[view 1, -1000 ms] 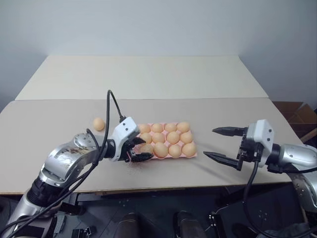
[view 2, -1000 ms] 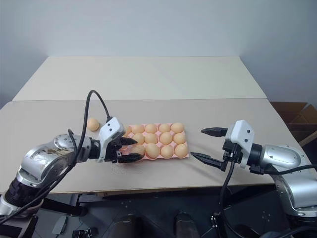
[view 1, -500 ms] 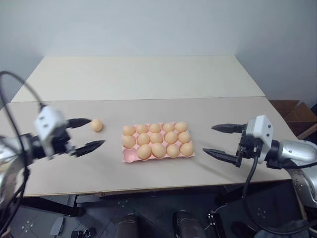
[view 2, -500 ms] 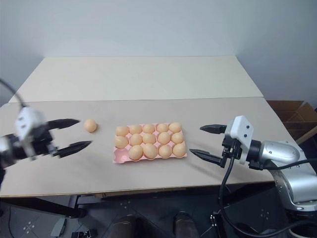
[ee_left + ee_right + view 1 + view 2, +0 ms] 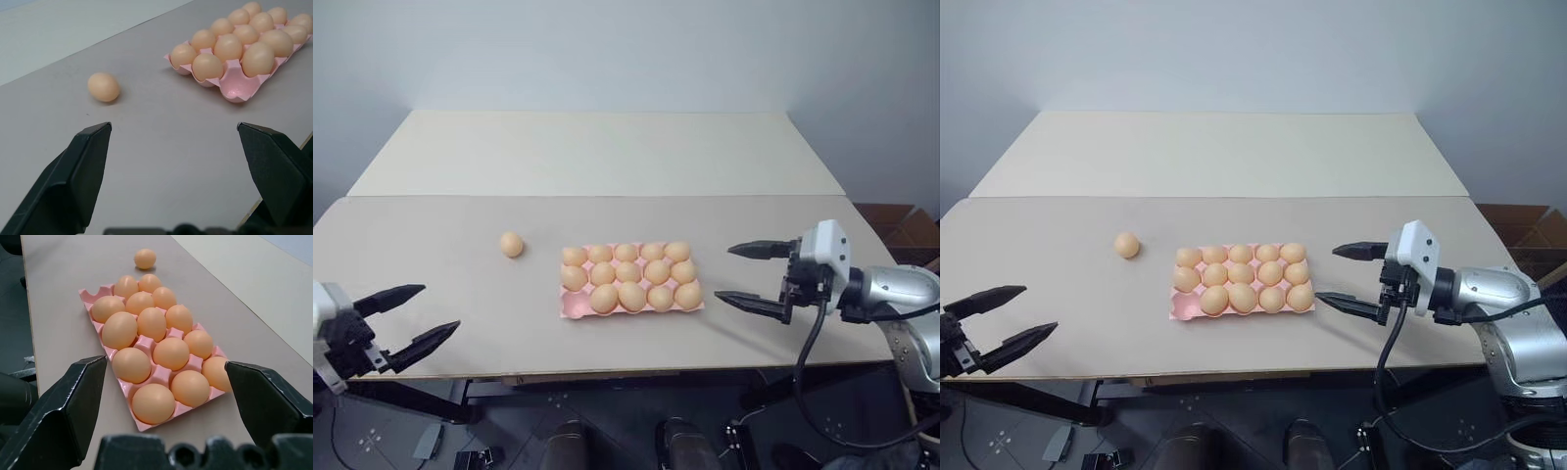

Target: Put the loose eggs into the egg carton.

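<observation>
Jaws spread on both the left gripper (image 5: pixel 401 320) and right gripper (image 5: pixel 756 277), holding nothing. One loose egg (image 5: pixel 512 244) left of egg carton (image 5: pixel 570 307), mid-counter (image 5: pixel 431 245); near-left cup empty. Straddle it squarely, pinch gently.

Two pale tables (image 5: pixel 607 147) stand one behind the other before a plain grey wall (image 5: pixel 626 49).

Twin head views high over the table (image 5: pixel 607 157); wrist views low, from opposite ends toward the egg carton (image 5: pixel 146 423).
</observation>
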Robot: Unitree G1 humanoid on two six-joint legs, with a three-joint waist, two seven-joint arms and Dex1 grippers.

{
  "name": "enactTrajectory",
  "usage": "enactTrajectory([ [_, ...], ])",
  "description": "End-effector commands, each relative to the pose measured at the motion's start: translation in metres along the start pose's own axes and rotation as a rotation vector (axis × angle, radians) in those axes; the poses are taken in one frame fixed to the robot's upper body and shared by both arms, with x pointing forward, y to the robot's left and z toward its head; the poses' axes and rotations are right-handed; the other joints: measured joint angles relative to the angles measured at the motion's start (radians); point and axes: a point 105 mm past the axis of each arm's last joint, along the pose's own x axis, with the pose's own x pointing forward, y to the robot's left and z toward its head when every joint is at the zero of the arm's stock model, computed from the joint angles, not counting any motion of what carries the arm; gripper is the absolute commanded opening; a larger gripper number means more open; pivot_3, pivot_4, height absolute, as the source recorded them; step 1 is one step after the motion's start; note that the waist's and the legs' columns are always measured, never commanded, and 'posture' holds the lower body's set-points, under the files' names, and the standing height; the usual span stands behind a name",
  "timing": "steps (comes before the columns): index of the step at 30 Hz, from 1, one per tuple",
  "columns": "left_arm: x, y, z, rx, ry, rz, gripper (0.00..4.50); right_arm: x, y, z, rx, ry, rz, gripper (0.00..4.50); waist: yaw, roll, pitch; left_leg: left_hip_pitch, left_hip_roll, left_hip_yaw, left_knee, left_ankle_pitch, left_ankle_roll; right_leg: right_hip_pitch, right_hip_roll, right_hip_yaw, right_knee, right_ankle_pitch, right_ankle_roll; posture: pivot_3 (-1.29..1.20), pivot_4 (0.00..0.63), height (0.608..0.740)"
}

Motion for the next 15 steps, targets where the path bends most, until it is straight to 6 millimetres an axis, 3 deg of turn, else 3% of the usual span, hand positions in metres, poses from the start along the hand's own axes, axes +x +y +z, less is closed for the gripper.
enactTrajectory([
  [1,0.005,-0.003,0.011,0.023,-0.041,0.008,4.49,-0.001,-0.001,0.011,-0.052,-0.014,0.011,4.5,-0.001,0.0,0.0,0.0,0.0,0.0,0.0,0.0,0.0,0.0,0.0,0.0,0.0,0.0,0.0,0.0,0.15,0.74],
  [8,0.037,0.018,0.007,-0.052,0.059,0.106,4.49,0.003,-0.006,0.011,-0.051,-0.016,-0.018,4.5,0.006,0.0,0.0,0.0,0.0,-0.001,0.0,0.0,0.0,0.0,0.001,0.0,0.001,0.003,0.005,0.0,0.15,0.74],
  [15,0.105,0.064,-0.006,-0.191,0.182,0.388,4.49,0.006,-0.007,0.013,-0.061,-0.021,-0.025,4.5,0.006,0.0,0.0,0.0,-0.001,-0.002,0.001,0.0,0.0,0.001,0.002,0.0,0.001,0.006,0.008,0.0,0.15,0.74],
])
